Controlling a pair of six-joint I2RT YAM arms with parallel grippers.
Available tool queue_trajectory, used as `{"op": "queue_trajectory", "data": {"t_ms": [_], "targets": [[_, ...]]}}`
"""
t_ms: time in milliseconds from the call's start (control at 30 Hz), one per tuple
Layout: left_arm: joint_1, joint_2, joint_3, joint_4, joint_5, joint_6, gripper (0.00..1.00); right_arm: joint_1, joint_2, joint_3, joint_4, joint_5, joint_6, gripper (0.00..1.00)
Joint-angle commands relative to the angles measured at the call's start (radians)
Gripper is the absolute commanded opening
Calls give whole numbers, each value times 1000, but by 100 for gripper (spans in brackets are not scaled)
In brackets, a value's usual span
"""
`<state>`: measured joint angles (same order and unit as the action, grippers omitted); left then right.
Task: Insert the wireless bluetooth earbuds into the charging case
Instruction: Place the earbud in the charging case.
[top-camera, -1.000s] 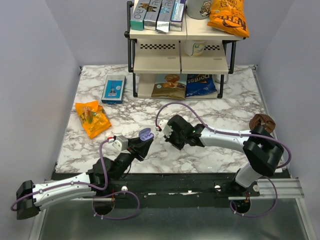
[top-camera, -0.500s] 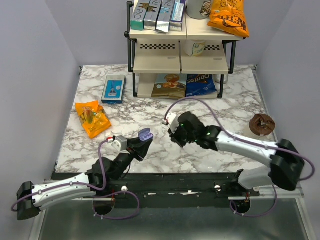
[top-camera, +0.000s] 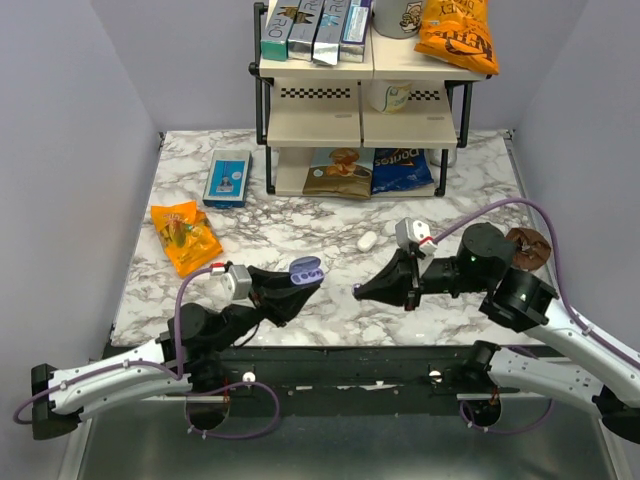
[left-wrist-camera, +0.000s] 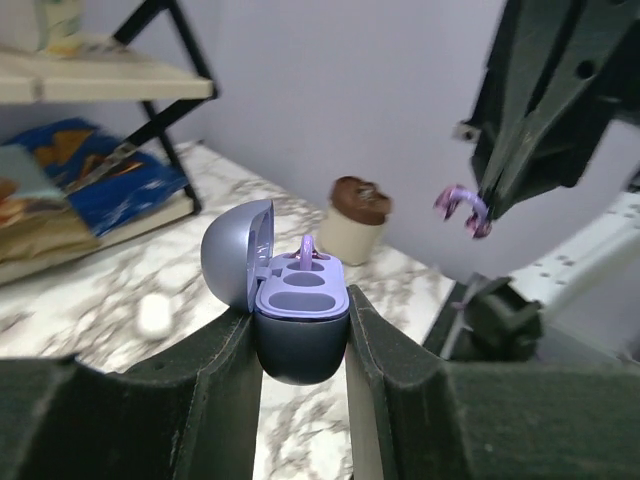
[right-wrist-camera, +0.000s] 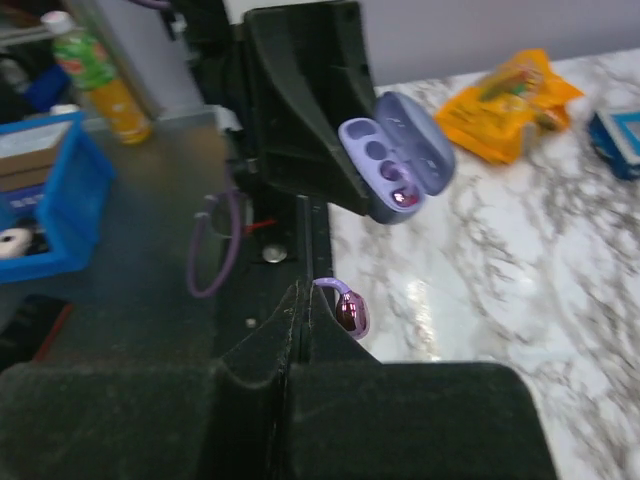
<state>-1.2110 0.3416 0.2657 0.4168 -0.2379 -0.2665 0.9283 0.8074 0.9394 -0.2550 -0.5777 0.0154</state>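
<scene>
My left gripper (top-camera: 292, 284) is shut on the lavender-blue charging case (top-camera: 306, 270) and holds it above the table with its lid open. In the left wrist view the case (left-wrist-camera: 300, 340) sits between my fingers (left-wrist-camera: 222, 360); one purple earbud (left-wrist-camera: 307, 254) stands in its far slot and the near slot is bare. My right gripper (top-camera: 358, 291) is shut on the other earbud (right-wrist-camera: 350, 308), which hangs off its fingertips (right-wrist-camera: 303, 292). This earbud also shows in the left wrist view (left-wrist-camera: 465, 207), up and to the right of the case, not touching it. The open case (right-wrist-camera: 400, 170) lies ahead of my right gripper.
A white oval pebble-shaped case (top-camera: 367, 241) lies on the marble behind the grippers. A brown-topped cup (top-camera: 525, 245) stands at the right edge. An orange snack bag (top-camera: 185, 236) and a blue box (top-camera: 228, 178) lie at the left. A shelf rack (top-camera: 360, 120) stands at the back.
My right arm has risen and now points left at the case with an earbud in it. My left gripper has shifted the case slightly right. The white oval case is uncovered.
</scene>
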Motion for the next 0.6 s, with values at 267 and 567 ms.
{"op": "queue_trajectory", "data": {"t_ms": [267, 567], "targets": [[192, 262, 328, -47, 774, -126, 0, 3, -16, 168, 180, -536, 173, 1], [361, 451, 355, 419, 1161, -522, 0, 4, 25, 162, 544, -695, 437, 1]]}}
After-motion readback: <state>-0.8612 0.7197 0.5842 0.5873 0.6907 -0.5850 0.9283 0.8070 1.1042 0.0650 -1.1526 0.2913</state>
